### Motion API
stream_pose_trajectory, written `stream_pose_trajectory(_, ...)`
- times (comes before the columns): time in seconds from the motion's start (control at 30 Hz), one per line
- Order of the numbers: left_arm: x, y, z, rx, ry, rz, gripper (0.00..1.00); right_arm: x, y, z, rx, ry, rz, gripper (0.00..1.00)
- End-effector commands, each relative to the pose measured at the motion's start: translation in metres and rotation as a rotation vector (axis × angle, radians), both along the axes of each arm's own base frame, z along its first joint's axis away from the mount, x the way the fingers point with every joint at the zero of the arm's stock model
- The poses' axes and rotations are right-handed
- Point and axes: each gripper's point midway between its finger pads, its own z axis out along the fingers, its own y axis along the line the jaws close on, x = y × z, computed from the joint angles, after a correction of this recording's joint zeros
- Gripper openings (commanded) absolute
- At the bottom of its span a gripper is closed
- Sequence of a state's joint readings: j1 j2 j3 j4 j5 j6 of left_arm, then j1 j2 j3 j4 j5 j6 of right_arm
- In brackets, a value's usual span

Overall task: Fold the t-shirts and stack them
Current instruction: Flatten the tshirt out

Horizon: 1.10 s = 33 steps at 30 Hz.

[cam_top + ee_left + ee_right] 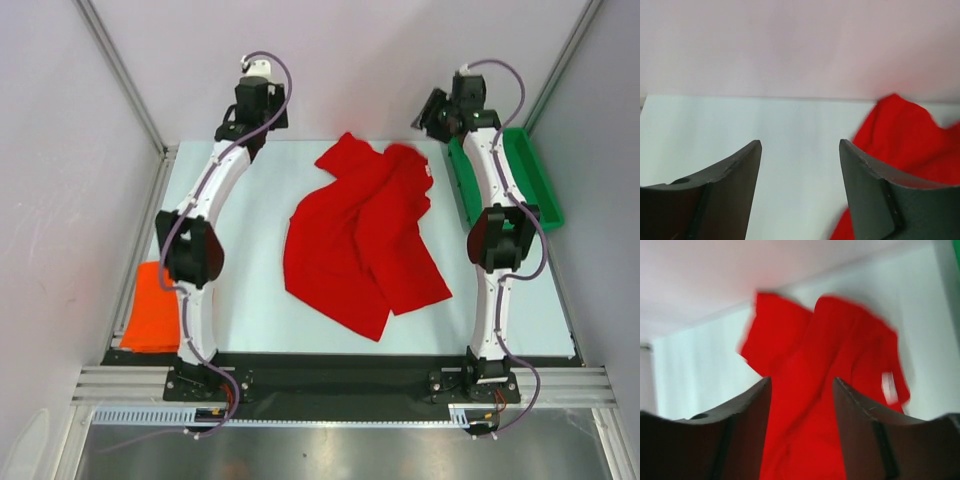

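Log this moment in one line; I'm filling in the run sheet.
left gripper: open, empty | right gripper: open, empty | red t-shirt: crumpled, central | orange t-shirt: folded, near-left | stage: one t-shirt folded, red one still to fold

One t-shirt (pixel 360 235) lies central on the counter (pixel 250 290). The other t-shirt (pixel 152 308) lies at its near-left edge, the tray (pixel 541 180) at its far-right edge.

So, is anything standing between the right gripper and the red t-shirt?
Nothing visible. The right gripper is open, and the crumpled red t-shirt lies straight ahead of its fingers on the table.
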<state>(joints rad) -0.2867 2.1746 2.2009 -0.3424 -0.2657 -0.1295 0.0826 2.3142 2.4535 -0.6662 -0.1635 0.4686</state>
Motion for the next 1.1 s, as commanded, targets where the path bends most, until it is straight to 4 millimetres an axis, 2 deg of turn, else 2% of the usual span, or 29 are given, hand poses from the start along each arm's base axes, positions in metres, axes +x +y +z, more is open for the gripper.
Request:
stream_pose_trajectory(0.0,-0.060,-0.023,0.052,-0.056,-0.025,-0.092,0.69,-0.051,-0.002,-0.019,-0.076,0.144,0.010,0.58)
stream_pose_trajectory(0.03,-0.076,-0.034,0.020,-0.059,0.058,-0.139,0.69,-0.065,-0.005,-0.009,-0.088,0.144,0.003,0.59)
stream_pose_trajectory(0.07,-0.094,-0.050,0.008,-0.058,0.103,-0.188,0.69,-0.086,-0.009,-0.037,-0.114,0.239,-0.005,0.60)
stream_pose_trajectory(0.1,-0.109,-0.057,-0.004,-0.058,0.140,-0.214,0.68,-0.099,-0.009,-0.043,-0.123,0.269,0.004,0.61)
stream_pose_trajectory(0.13,-0.137,-0.061,-0.022,-0.078,0.200,-0.238,0.68,-0.116,-0.007,-0.027,-0.123,0.248,0.016,0.61)
stream_pose_trajectory(0.17,-0.158,-0.075,-0.034,-0.093,0.238,-0.282,0.68,-0.132,-0.005,-0.037,-0.127,0.283,0.029,0.62)
stream_pose_trajectory(0.2,-0.176,-0.081,-0.043,-0.113,0.273,-0.308,0.68,-0.156,-0.004,-0.064,-0.138,0.363,0.044,0.62)
stream_pose_trajectory(0.23,-0.203,-0.081,-0.067,-0.150,0.346,-0.305,0.69,-0.175,-0.003,-0.052,-0.130,0.346,0.054,0.63)
stream_pose_trajectory(0.27,-0.224,-0.088,-0.080,-0.176,0.403,-0.324,0.70,-0.189,0.003,-0.056,-0.109,0.356,0.083,0.63)
stream_pose_trajectory(0.3,-0.239,-0.088,-0.092,-0.198,0.449,-0.313,0.74,-0.216,0.003,-0.081,-0.109,0.426,0.098,0.63)
stream_pose_trajectory(0.33,-0.263,-0.083,-0.123,-0.222,0.544,-0.272,0.75,-0.229,0.006,-0.082,-0.112,0.427,0.112,0.64)
stream_pose_trajectory(0.37,-0.280,-0.085,-0.123,-0.229,0.548,-0.276,0.75,-0.244,0.007,-0.069,-0.102,0.393,0.129,0.64)
stream_pose_trajectory(0.4,-0.290,-0.084,-0.132,-0.249,0.572,-0.245,0.76,-0.268,0.006,-0.090,-0.105,0.453,0.141,0.64)
stream_pose_trajectory(0.43,-0.308,-0.077,-0.154,-0.238,0.622,-0.219,0.77,-0.279,0.004,-0.093,-0.103,0.460,0.139,0.64)
stream_pose_trajectory(0.47,-0.316,-0.076,-0.157,-0.244,0.625,-0.206,0.77,-0.292,0.002,-0.084,-0.096,0.429,0.140,0.65)
stream_pose_trajectory(0.5,-0.323,-0.074,-0.165,-0.253,0.645,-0.187,0.79,-0.302,0.001,-0.088,-0.089,0.434,0.143,0.67)
stream_pose_trajectory(0.53,-0.331,-0.069,-0.178,-0.257,0.675,-0.152,0.80,-0.318,-0.001,-0.103,-0.085,0.470,0.146,0.67)
stream_pose_trajectory(0.6,-0.332,-0.063,-0.192,-0.246,0.693,-0.101,0.84,-0.333,-0.003,-0.098,-0.070,0.444,0.151,0.67)
stream_pose_trajectory(0.67,-0.330,-0.063,-0.206,-0.245,0.721,-0.086,0.85,-0.347,-0.005,-0.107,-0.064,0.465,0.152,0.67)
stream_pose_trajectory(0.77,-0.324,-0.074,-0.228,-0.243,0.773,-0.089,0.80,-0.356,-0.009,-0.103,-0.041,0.454,0.151,0.68)
stream_pose_trajectory(0.87,-0.314,-0.077,-0.240,-0.250,0.807,-0.077,0.51,-0.358,-0.013,-0.097,-0.051,0.439,0.149,0.67)
stream_pose_trajectory(0.9,-0.311,-0.075,-0.241,-0.248,0.804,-0.065,0.29,-0.357,-0.015,-0.095,-0.063,0.431,0.150,0.67)
stream_pose_trajectory(0.93,-0.307,-0.071,-0.241,-0.236,0.803,-0.048,0.20,-0.358,-0.017,-0.094,-0.071,0.435,0.146,0.68)
stream_pose_trajectory(1.0,-0.298,-0.051,-0.239,-0.191,0.790,-0.002,0.00,-0.358,-0.019,-0.095,-0.080,0.437,0.136,0.67)
stream_pose_trajectory(1.07,-0.280,-0.013,-0.215,-0.088,0.714,0.112,0.00,-0.360,-0.018,-0.098,-0.076,0.449,0.137,0.67)
